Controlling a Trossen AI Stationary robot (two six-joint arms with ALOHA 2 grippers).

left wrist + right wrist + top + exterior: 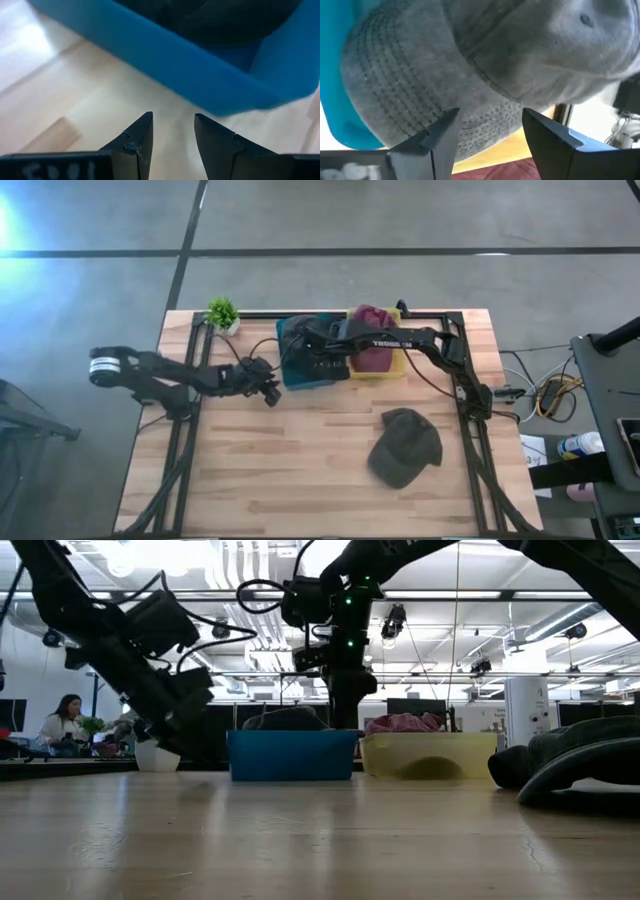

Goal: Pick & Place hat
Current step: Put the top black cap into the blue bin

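A grey hat [470, 60] with a stitched brim lies in the blue bin [290, 375] at the table's far middle. My right gripper [490, 112] stands open just above it, pointing steeply down, with nothing between its fingers; it also shows in the high view [312, 345]. Left of the bin, my left gripper [270, 392] is open low over the bare table, and its own view [172, 117] faces the bin's wall [200, 70]. A dark olive hat [405, 448] rests on the table at the near right.
A yellow bin [385, 372] holding a maroon hat [372, 315] stands against the blue bin's right side. A small potted plant [222, 312] is at the far left corner. Bare wood stretches along the near half of the table, left of the olive hat.
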